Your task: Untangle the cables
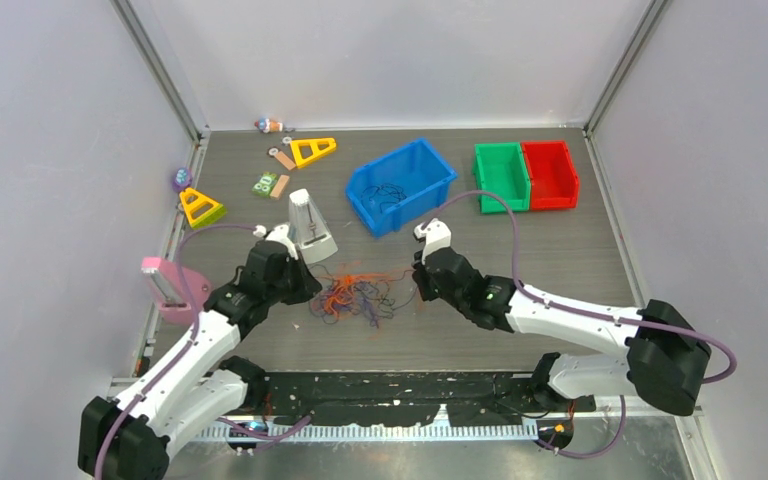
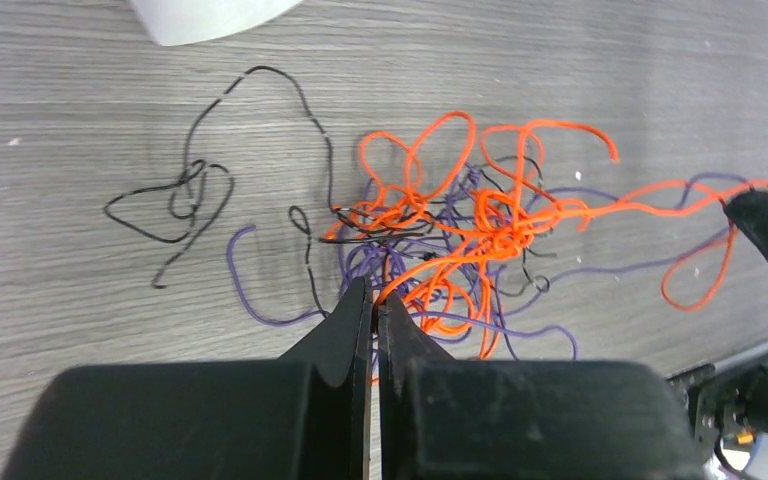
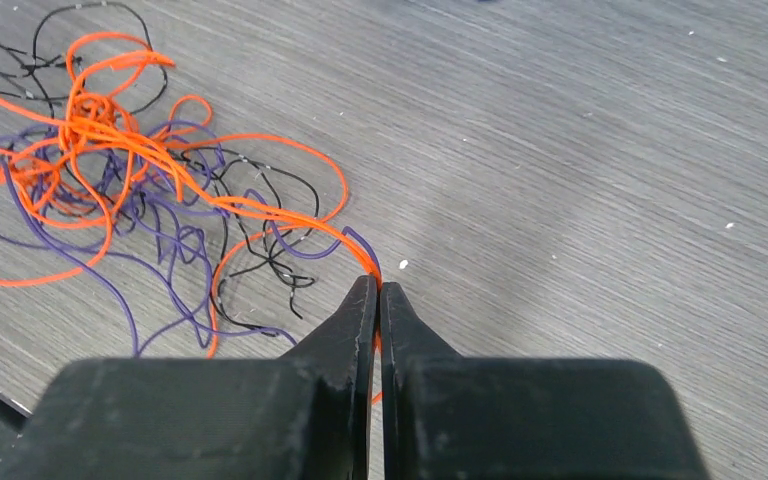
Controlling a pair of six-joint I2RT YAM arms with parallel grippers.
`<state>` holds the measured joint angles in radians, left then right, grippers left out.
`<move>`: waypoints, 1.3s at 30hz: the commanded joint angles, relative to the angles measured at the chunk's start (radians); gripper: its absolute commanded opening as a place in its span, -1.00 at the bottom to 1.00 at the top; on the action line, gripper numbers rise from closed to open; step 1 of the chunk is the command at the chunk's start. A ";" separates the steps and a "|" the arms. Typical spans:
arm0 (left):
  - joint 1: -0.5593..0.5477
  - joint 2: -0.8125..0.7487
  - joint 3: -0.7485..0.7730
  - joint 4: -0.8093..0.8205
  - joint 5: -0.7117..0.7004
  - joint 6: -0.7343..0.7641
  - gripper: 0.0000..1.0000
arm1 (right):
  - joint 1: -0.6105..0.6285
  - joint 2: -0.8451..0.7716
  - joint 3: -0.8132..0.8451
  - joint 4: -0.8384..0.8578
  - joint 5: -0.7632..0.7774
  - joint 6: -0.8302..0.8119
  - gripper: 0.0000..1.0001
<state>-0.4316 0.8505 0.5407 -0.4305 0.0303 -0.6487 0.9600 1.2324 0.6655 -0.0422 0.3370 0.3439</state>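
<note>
The cables [image 1: 356, 292] lay in a loose orange, purple and black tangle on the grey table [image 1: 520, 250], near its middle. The left gripper [image 1: 309, 288] sat at the tangle's 9 o'clock, its fingers pressed together on an orange strand at the heap's edge. The right gripper [image 1: 419, 284] sat at 3 o'clock, fingers likewise closed, pinching an orange strand that ran back into the knot. A single black strand [image 2: 185, 195] trailed off beside the heap. A blue bin [image 1: 430, 165] stood at the tangle's 1 o'clock, well apart, with thin dark wires inside.
</note>
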 commanded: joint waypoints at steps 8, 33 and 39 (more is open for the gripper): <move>-0.136 0.011 0.051 0.121 0.108 0.061 -1.00 | -0.024 -0.104 -0.010 -0.041 0.003 0.003 -0.61; -0.203 0.032 0.155 0.158 0.223 0.184 -0.32 | -0.047 -0.155 -0.030 0.032 -0.068 -0.124 0.42; -0.199 -0.018 0.174 0.066 0.059 0.160 0.54 | -0.050 -0.123 -0.021 0.080 -0.127 -0.150 0.43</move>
<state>-0.6292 0.8780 0.6601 -0.3233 0.2020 -0.4862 0.9142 1.0943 0.6216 -0.0525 0.2569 0.2317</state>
